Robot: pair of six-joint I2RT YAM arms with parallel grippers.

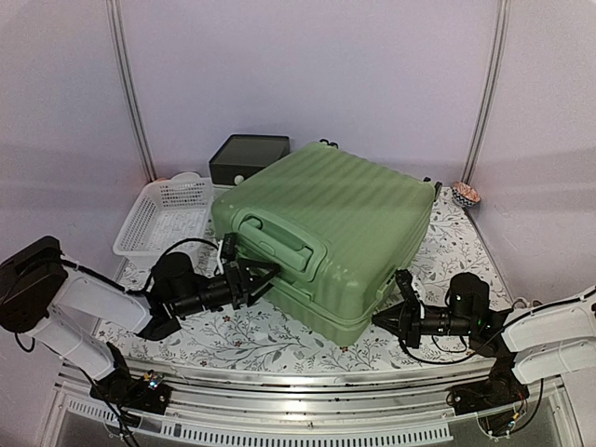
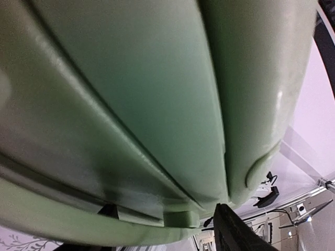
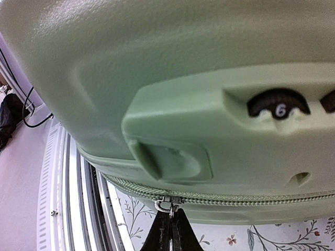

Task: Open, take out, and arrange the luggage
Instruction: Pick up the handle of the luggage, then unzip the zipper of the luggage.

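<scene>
1. The large light-green ribbed hard-shell suitcase [image 1: 326,233] lay closed and flat at the centre of the floral-covered table [image 1: 242,340].
2. The right gripper [image 3: 170,222] was clenched on the small metal zipper pull [image 3: 168,205] at the near-right corner.
3. The left gripper [image 1: 264,279] stood with jaws spread at the near-left side.
4. The white plastic mesh basket [image 1: 163,219] sat beyond, to the left.

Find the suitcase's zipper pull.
Right wrist view, bottom centre: the zipper pull sits under the combination lock, pinched by the right gripper on the suitcase's near-right side.

Soft, even light; blurred, shadowed wrist close-ups
</scene>
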